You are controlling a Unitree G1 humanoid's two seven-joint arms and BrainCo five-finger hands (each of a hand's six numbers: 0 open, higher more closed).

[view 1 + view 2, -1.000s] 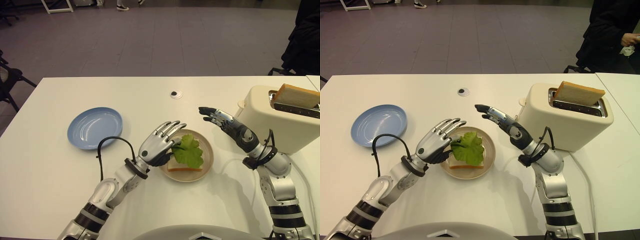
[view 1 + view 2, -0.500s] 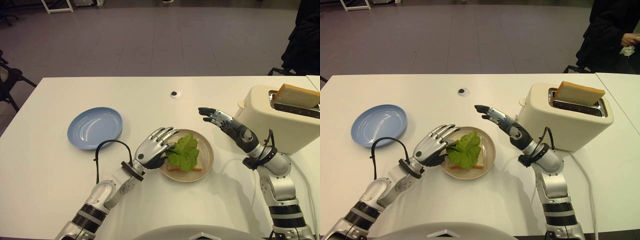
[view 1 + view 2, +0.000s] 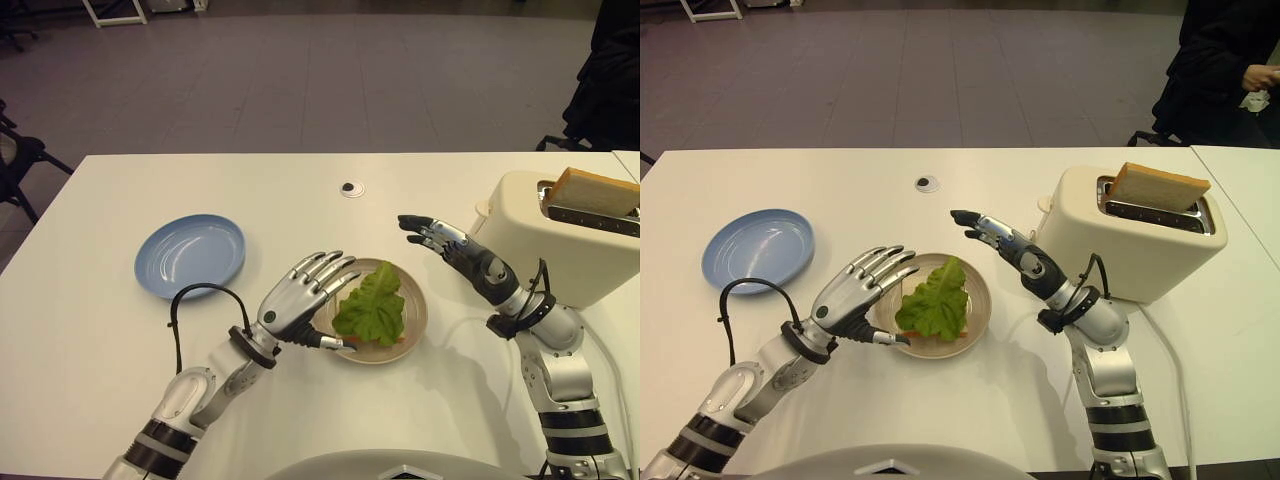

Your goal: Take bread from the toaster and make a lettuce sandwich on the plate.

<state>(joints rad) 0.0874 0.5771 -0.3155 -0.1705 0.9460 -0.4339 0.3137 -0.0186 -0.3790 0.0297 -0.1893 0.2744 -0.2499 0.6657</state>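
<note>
A green lettuce leaf (image 3: pixel 370 311) lies on a bread slice (image 3: pixel 385 341) on the beige plate (image 3: pixel 416 308) at the table's middle. My left hand (image 3: pixel 300 305) is open just left of the plate, fingers spread, holding nothing. My right hand (image 3: pixel 450 248) hovers open, above the table between the plate and the cream toaster (image 3: pixel 562 240), fingers pointing left. A second bread slice (image 3: pixel 592 191) stands up out of the toaster's slot at the right.
An empty blue plate (image 3: pixel 190 254) lies at the left. A small round grommet (image 3: pixel 348 187) sits in the tabletop at the back middle. The toaster's white cord (image 3: pixel 455 325) runs along the table right of the beige plate. A person sits at the far right edge.
My left hand has let go of the lettuce and drawn back left, off the plate, fingers spread. The leaf now lies flat on the bread. The right hand has barely moved.
</note>
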